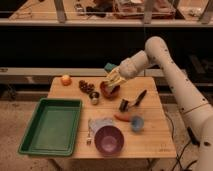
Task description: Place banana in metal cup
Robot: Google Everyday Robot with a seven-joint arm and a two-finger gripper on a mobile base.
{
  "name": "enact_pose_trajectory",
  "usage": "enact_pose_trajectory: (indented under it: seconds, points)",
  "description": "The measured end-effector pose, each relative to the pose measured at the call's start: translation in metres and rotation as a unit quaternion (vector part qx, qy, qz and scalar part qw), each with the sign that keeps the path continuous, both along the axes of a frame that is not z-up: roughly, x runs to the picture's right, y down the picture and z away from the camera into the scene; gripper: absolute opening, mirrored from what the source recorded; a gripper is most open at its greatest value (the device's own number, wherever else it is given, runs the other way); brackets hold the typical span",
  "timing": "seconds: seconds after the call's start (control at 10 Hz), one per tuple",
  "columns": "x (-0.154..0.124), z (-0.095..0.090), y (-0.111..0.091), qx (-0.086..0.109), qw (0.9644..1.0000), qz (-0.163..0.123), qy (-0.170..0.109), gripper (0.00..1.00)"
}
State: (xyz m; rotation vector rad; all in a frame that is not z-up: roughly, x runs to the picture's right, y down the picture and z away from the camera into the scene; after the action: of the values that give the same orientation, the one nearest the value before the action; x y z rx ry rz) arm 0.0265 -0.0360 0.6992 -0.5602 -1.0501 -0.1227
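Note:
My gripper (112, 80) hangs over the red-brown bowl (110, 91) at the back middle of the wooden table (155, 135). It is shut on the banana (114, 76), a slim pale-yellow piece that shows between the fingers. The metal cup (94, 98), tiny and silver-grey, stands upright on the table just left of and in front of the bowl, a short way below and left of the gripper.
An orange fruit (66, 79) and dark grapes (86, 86) lie at the back left. A green tray (50, 125) fills the left front. A purple bowl (109, 139), carrot (122, 117), light blue cup (136, 123) and dark holder with a black-handled tool (126, 104) lie right of it.

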Motion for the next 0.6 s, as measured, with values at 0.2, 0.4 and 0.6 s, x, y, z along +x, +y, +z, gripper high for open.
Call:
enact_pose_trajectory:
  seconds: [0.2,0.4,0.6]
  points:
    - [-0.024,-0.001,0.006,-0.020,0.9990,-0.021,-0.035,0.00]
    - [-0.046,0.008,0.014,-0.051,0.9961,-0.030,-0.066,0.00]
    - [-0.067,0.025,0.028,-0.085,0.9914,-0.035,-0.092,0.00]
